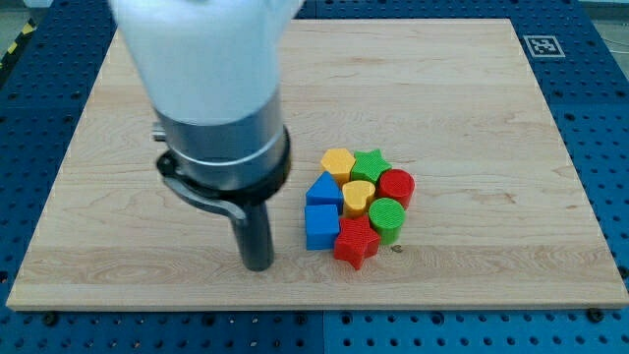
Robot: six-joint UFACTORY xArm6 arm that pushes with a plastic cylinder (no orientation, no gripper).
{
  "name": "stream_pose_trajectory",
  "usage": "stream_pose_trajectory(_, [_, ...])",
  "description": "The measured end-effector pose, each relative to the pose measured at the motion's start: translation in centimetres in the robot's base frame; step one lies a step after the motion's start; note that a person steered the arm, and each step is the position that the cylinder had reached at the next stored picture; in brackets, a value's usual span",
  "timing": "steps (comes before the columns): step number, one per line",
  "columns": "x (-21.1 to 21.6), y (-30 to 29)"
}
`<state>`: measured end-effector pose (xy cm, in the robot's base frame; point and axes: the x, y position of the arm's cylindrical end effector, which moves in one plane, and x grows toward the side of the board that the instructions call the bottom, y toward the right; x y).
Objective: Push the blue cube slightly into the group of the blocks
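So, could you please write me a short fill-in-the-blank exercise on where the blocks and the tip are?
1. My tip stands to the view's ___ of the blue cube.
2. The red star touches the cube's ___ side.
3. The yellow heart is ringed by ___ blocks.

Missing words: left; right; other
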<state>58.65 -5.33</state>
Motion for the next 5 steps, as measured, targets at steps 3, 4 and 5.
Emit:
stream_pose_trajectory(3, [0.22,3.46])
stream_pose_trajectory(4, [0.14,3.46])
stream_pose_trajectory(5, [-0.03,3.44])
